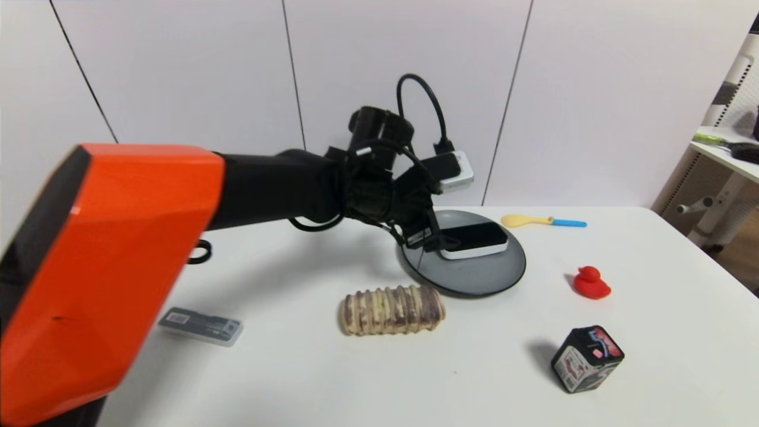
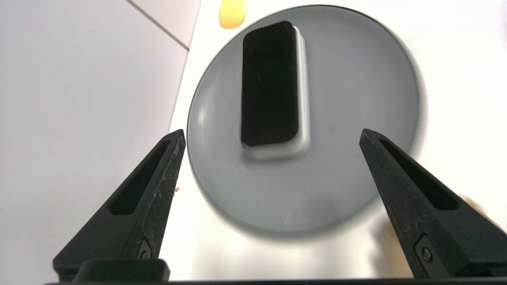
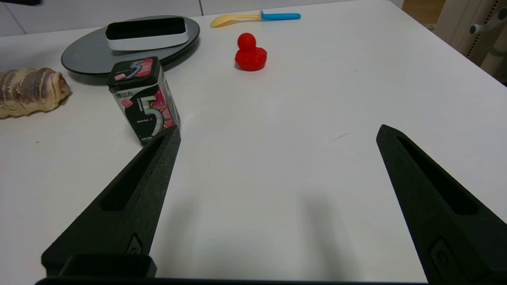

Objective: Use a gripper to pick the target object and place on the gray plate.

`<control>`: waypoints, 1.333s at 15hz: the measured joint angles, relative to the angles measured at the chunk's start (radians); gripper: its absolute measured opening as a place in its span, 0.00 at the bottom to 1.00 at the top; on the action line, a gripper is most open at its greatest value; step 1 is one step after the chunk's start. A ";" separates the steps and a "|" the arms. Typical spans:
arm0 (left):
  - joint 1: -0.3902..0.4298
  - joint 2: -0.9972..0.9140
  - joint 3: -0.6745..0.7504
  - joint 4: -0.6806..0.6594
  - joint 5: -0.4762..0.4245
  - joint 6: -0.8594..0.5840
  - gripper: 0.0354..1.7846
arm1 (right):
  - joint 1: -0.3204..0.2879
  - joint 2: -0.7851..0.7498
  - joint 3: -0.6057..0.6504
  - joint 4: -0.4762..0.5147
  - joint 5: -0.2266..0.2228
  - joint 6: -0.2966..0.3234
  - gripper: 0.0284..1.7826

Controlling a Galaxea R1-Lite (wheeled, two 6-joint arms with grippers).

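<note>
The target block point(image 1: 474, 239), black felt top on a white base, lies flat on the gray plate point(image 1: 480, 276). It also shows in the left wrist view point(image 2: 270, 85) on the plate point(image 2: 356, 118), and in the right wrist view point(image 3: 146, 32) on the plate point(image 3: 85, 55). My left gripper point(image 1: 436, 240) hovers over the plate's left edge, just left of the block, open and empty, with the block clear of its fingers point(image 2: 154, 186). My right gripper point(image 3: 277, 134) is open and empty, low over bare table at the front right; it is out of the head view.
A ridged tan roll point(image 1: 392, 309) lies in front of the plate. A thin gray case point(image 1: 201, 325) lies front left. A black printed cube box point(image 1: 587, 358), a red duck point(image 1: 591, 283) and a yellow-blue spoon point(image 1: 542, 222) sit to the right.
</note>
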 joint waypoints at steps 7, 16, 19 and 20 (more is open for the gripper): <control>0.106 -0.692 0.517 0.310 0.194 -0.087 0.93 | 0.000 0.000 0.000 0.000 0.000 0.000 0.96; 0.519 -1.519 1.332 0.095 0.263 -0.410 0.94 | 0.000 0.000 0.000 0.000 0.000 0.000 0.96; 0.611 -1.742 1.559 -0.019 0.256 -0.479 0.94 | 0.000 0.000 0.000 0.000 0.000 0.000 0.96; 0.628 -1.809 1.628 -0.060 0.255 -0.513 0.94 | 0.000 0.000 0.000 0.000 0.000 0.000 0.96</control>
